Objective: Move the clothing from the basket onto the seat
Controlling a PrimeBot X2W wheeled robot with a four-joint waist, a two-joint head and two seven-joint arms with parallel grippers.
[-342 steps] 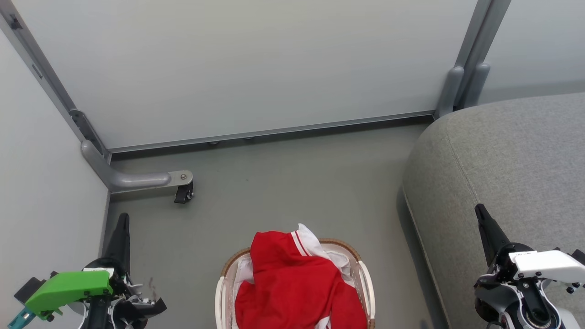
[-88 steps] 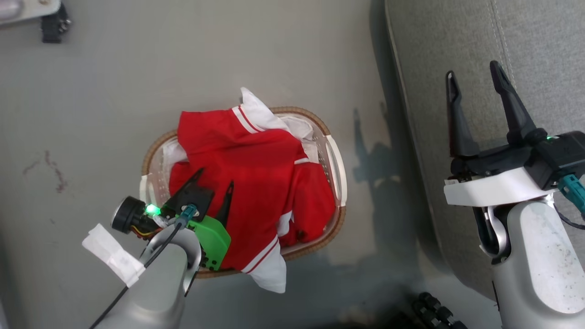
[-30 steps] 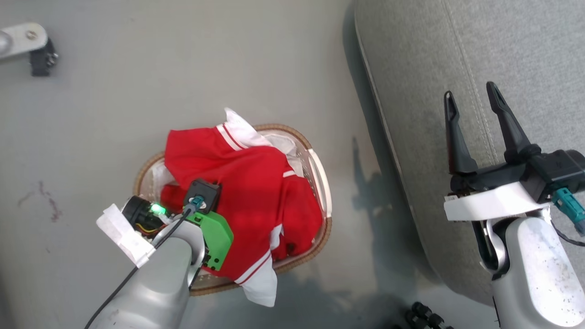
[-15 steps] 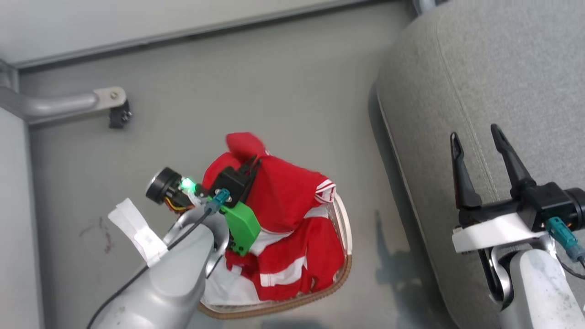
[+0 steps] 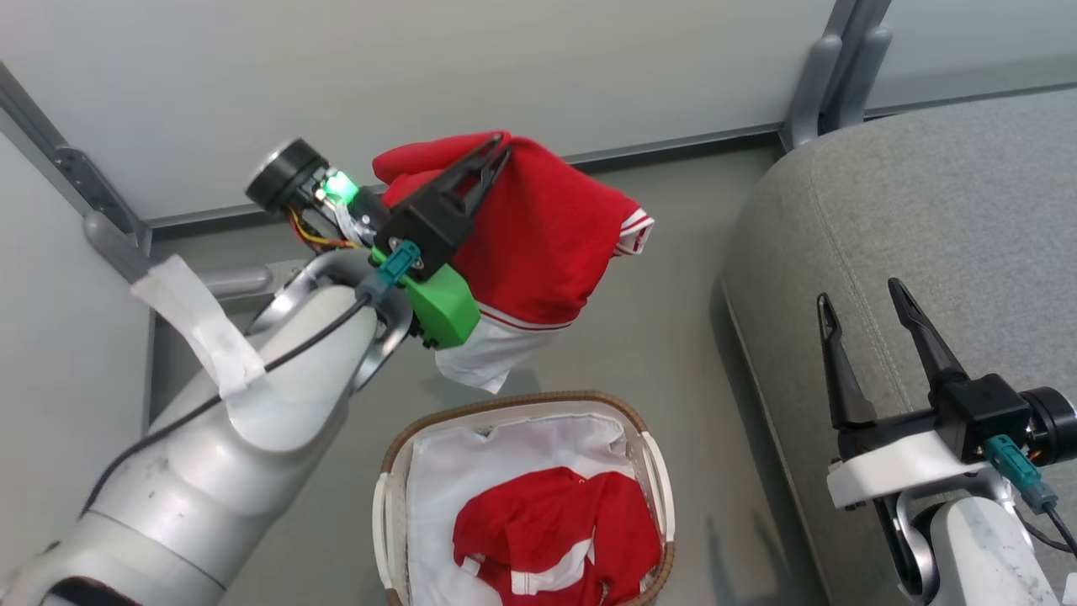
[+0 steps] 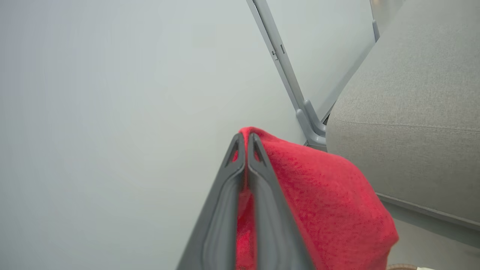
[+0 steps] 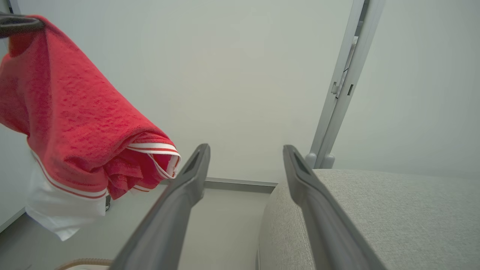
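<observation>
Left arm [image 5: 210,454] comes up from the lower left of the head view, forearm angled forward toward the wall panel [image 5: 421,67], wrist high over the floor [image 5: 673,337]. Left gripper [image 5: 498,148] points up and to the right, its two dark fingers pressed together and clamped on a fold of the red garment [image 5: 547,227]. In the left wrist view the left gripper [image 6: 245,137] has red cloth pinched along the seam between its fingers, and the red garment [image 6: 318,195] drapes off to the right. The garment hangs free from that pinch, white hem lowest, striped cuff sticking out toward the seat [image 5: 925,219]. It touches neither the seat nor the basket [image 5: 505,402], and shows beyond the basket's far rim. A second red garment [image 5: 555,539] lies crumpled inside the basket on the white sheet [image 5: 471,471]. Right arm [image 5: 976,547] stands low at the lower right. Right gripper [image 5: 860,292] sits over the seat's left edge, fingers pointing up the view and spread wide, nothing between them. In the right wrist view the right gripper [image 7: 246,148] frames the seat [image 7: 393,210] corner, with the red garment [image 7: 75,123] hanging at left.
</observation>
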